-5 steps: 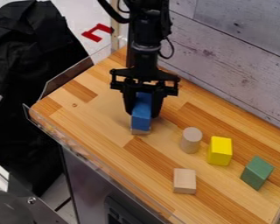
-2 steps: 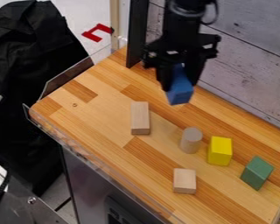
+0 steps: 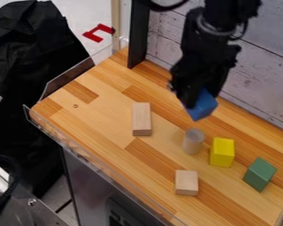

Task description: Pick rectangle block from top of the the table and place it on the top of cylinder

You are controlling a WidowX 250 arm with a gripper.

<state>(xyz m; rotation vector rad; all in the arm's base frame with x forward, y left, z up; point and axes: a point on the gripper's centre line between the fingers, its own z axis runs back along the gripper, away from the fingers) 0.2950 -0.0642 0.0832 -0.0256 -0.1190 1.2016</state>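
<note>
5 pieces lay on the surface (image 3: 105,121): a plank (image 3: 141,118) leftmost, then a cylinder (image 3: 193,142), a cube (image 3: 222,152), a prism (image 3: 259,174) rightmost, with a block (image 3: 186,182) before the cylinder.

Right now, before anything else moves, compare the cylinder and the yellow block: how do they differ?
The cylinder is pale and greyish; the block is bright yellow. The cylinder has a round top and curved side, while the block has flat faces and straight edges. Both stand upright on the wooden table.
</note>
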